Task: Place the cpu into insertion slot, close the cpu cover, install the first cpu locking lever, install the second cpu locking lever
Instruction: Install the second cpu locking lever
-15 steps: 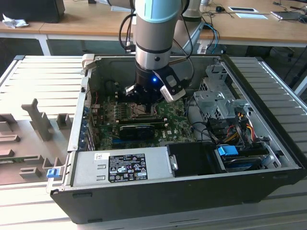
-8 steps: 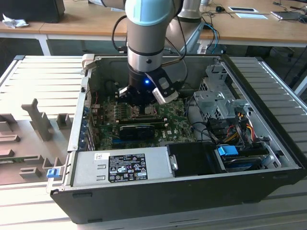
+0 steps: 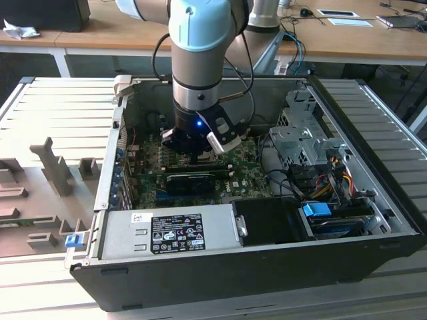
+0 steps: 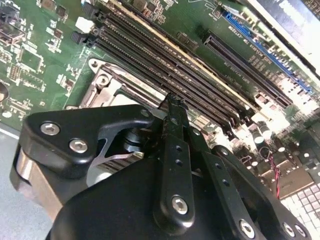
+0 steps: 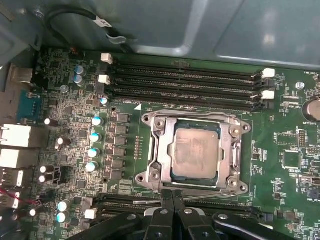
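The black gripper stands with fingers pressed together, holding nothing, touching the near edge of the cpu cover. The cpu lies in the insertion slot, cover closed; I judge lever work is in hand, needing a careful sideways hook.

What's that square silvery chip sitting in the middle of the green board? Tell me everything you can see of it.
The cpu is a flat square chip with a dull silvery-grey metal top, a little smudged. It lies level in the insertion slot, which shows as a dark border round it. The cpu cover, a thin silver metal frame, lies closed around its edges, with the top showing through the cut-out. The gripper hangs just beside the socket's edge.
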